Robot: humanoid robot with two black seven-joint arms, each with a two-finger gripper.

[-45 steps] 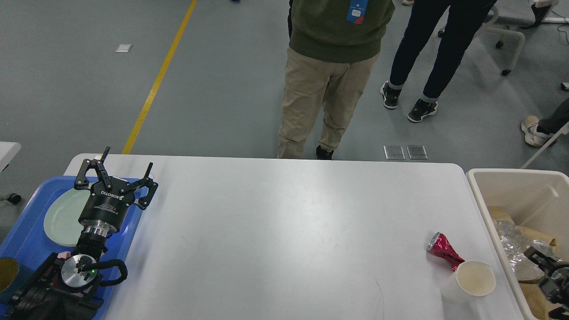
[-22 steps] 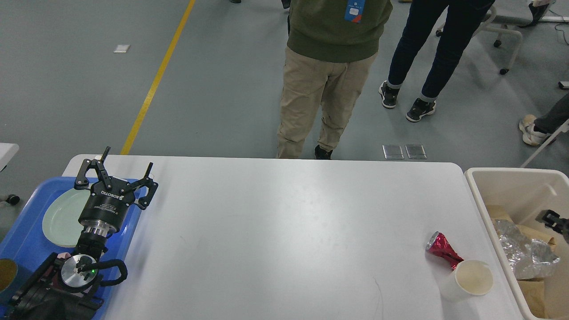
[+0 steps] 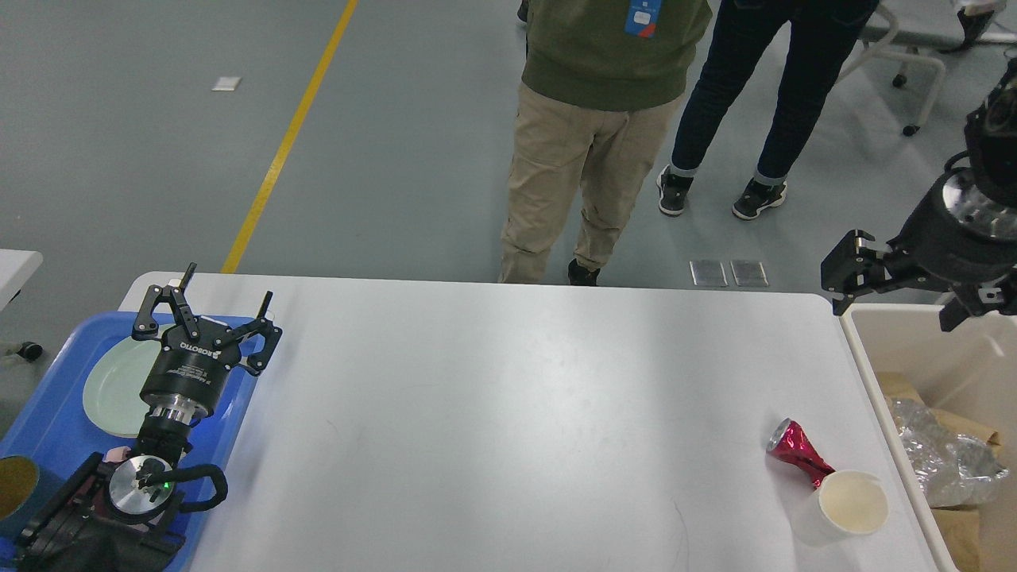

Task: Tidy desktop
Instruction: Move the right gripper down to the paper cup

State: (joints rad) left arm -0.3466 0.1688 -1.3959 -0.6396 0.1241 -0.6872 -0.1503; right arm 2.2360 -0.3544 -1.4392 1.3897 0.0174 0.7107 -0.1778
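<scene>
The white desktop [image 3: 508, 413] fills the middle of the head view. A crushed red can [image 3: 797, 457] lies near its front right, touching a white paper cup [image 3: 848, 507] that is upright beside it. My left gripper [image 3: 227, 287] is open and empty, held over the far right part of the blue tray [image 3: 48, 433]. My right gripper [image 3: 892, 311] is raised above the far left corner of the beige bin [image 3: 874, 373], its fingers spread, with nothing between them.
A pale green plate [image 3: 111, 389] lies in the blue tray, and a brown-filled cup [image 3: 14, 486] stands at its front left. The bin holds crumpled foil [image 3: 945, 465] and brown paper. Two people [image 3: 596, 135] stand just beyond the far edge.
My right arm has risen out of the bin, from low at the right edge to high above the bin's far left corner. The left arm, can and cup have not moved.
</scene>
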